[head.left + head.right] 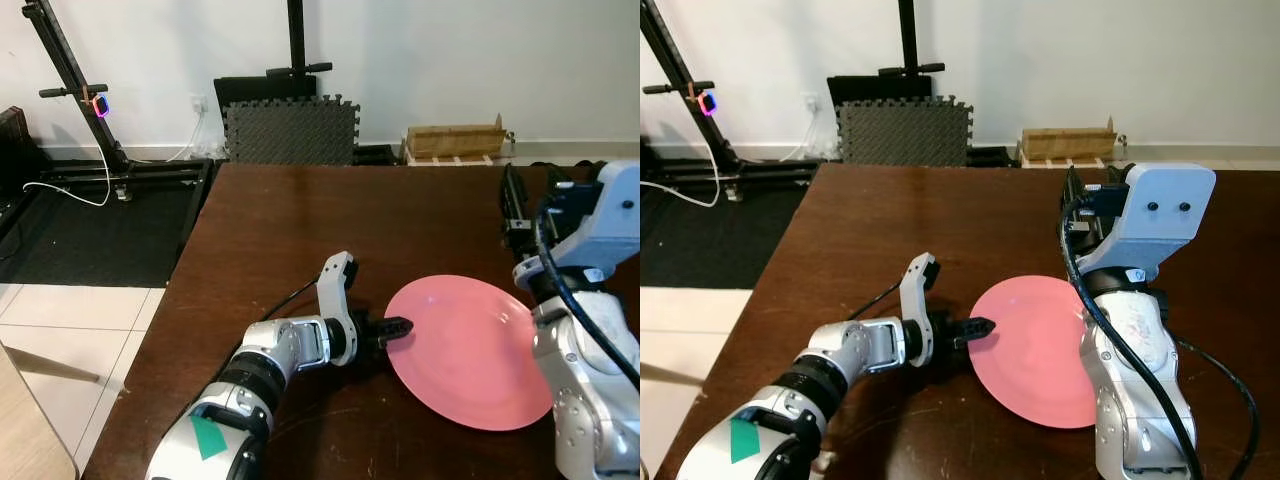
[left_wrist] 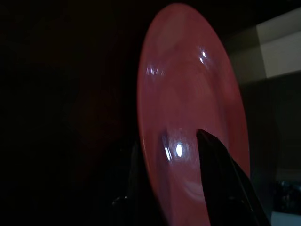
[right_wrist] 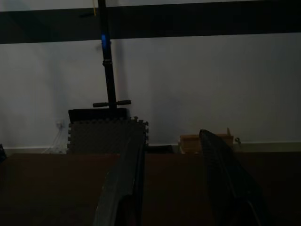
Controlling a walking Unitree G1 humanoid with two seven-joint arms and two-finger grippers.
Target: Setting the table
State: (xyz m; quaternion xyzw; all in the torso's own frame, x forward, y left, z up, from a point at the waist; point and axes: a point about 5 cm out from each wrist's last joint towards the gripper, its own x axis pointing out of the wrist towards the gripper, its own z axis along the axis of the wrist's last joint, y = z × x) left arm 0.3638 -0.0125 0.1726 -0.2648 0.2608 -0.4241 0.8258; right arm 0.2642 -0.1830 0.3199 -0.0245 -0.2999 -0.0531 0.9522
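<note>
1. Left eye view: a pink plate lies flat on the dark brown table, toward its right near part. The left gripper reaches in from the near left and meets the plate's left rim, its silver arm lying low over the wood. The right arm stands at the right edge of the table, and the right gripper points away toward the far wall, above the table and apart from the plate.

2. Right eye view: the same scene — the left gripper sits at the plate's left rim, and the right arm's forearm covers the plate's right side. Beyond the table, grey foam mats lean on the white wall, a wooden box lies on the floor beside them, and a black stand rises at the far left.

3. Left wrist view: dark, but the plate shows at a slant behind the two black fingers, one over its upper face and one beside it — the claw is open at the plate's rim.

4. Right wrist view: the two black fingers stand well apart with nothing between them, pointing over the table at the foam mats and the wall.
</note>
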